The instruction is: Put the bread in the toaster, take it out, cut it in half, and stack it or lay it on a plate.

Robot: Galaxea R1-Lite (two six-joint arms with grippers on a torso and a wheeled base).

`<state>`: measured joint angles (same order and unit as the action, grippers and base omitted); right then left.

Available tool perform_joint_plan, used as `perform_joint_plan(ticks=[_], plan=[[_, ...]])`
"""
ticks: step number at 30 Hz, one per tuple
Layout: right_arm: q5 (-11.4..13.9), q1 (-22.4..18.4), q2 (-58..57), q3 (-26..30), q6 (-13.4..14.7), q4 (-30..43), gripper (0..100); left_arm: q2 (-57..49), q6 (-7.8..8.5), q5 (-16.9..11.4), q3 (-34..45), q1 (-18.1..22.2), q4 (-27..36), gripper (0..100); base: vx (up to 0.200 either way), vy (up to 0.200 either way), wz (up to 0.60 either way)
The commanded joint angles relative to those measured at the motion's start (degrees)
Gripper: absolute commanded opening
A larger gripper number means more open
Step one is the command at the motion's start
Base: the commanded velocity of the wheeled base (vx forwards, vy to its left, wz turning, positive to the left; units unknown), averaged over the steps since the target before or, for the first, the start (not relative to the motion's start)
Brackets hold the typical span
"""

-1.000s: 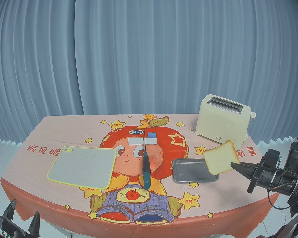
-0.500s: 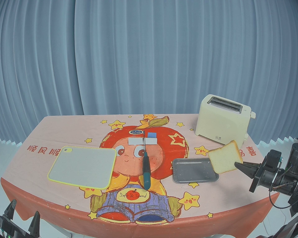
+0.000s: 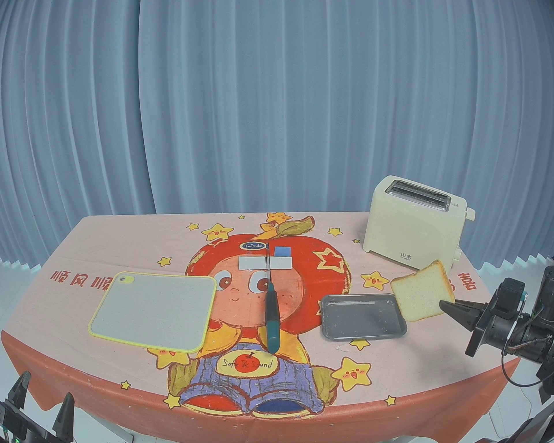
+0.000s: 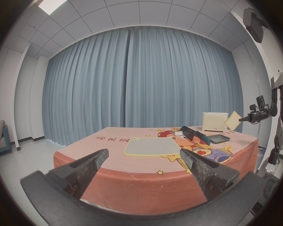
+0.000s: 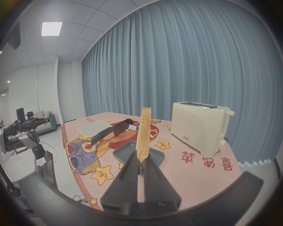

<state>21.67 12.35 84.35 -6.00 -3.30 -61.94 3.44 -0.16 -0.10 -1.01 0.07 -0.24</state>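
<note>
Right gripper (image 3: 449, 304): jaws closed on a lower corner of the bread slice (image 3: 421, 297), held upright above the table (image 3: 115, 242) near its right edge, between toaster (image 3: 412, 222) and tray (image 3: 358, 317).
Left gripper (image 4: 143, 152): jaws wide apart, empty, off the front left corner.

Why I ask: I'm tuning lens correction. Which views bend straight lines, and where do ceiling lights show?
Head view: curtain folds bow outward, the table edge curves. Left wrist view: dark rounded corners, a lit ceiling panel partly cut off. Right wrist view: dark corners too, another lit panel, curved ceiling grid lines.
</note>
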Motion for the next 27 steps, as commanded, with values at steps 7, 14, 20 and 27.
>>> perform_joint_plan(ticks=[7,14,20,27], plan=[[0.03,-2.51,-1.03,-1.65,-1.97,-0.29,0,-0.01,-0.02,0.01,1.01,0.01,-0.02,100,0.0,0.0,0.0],[0.39,-3.47,-3.05,-2.35,-3.46,-0.99,0,-0.01,-0.02,0.01,1.01,0.01,-0.02,100,0.0,0.0,0.0],[0.56,-3.91,-2.87,-3.41,-4.61,-1.08,0,-0.01,-0.02,0.01,1.01,0.01,-0.02,100,0.0,0.0,0.0],[1.18,-4.7,-1.99,-4.37,-4.87,-5.47,0,-0.01,-0.02,0.01,1.01,0.01,-0.02,100,0.0,0.0,0.0]])
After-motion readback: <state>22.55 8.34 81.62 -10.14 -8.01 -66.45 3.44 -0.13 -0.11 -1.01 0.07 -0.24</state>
